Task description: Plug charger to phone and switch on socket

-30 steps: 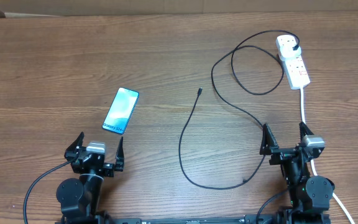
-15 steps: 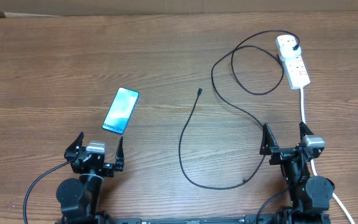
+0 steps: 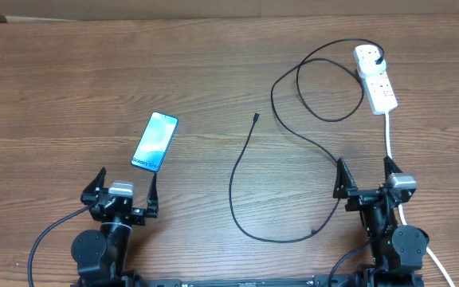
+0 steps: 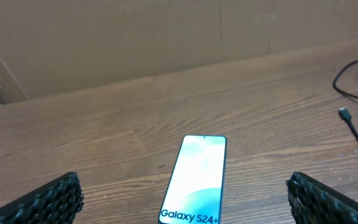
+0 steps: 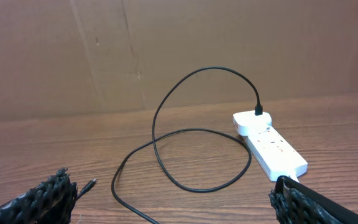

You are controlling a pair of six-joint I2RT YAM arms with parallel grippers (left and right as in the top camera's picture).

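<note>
The left gripper (image 3: 127, 179) stands released, its two black fingers (image 4: 48, 200) spread wide and holding nothing. It is raised over the near edge of the wooden table (image 3: 70, 80). The phone (image 3: 155, 141) lies flat just ahead of this gap, screen up and slightly slanted. Its end with the dark lettering points toward the gripper, and nothing touches it.

The right gripper (image 3: 364, 171) is likewise released and empty, with its padded fingers (image 5: 42, 199) wide apart. The charger (image 3: 241, 163) lies loose on the table and passes close by this gripper's inner finger. From there it bends round toward the table's middle and runs up to its small connector tip (image 3: 256, 117). The tip rests bare on the wood, well apart from the phone.

The cable's other stretch loops in a wide coil and ends in the black plug (image 3: 382, 57), which is seated in the far end of the socket (image 3: 375, 78). The socket lies at the far right of the table, beyond the right gripper. Its thick white cord (image 3: 390, 131) trails back past that gripper's outer finger. A brown cardboard wall (image 4: 135, 37) stands behind the table.
</note>
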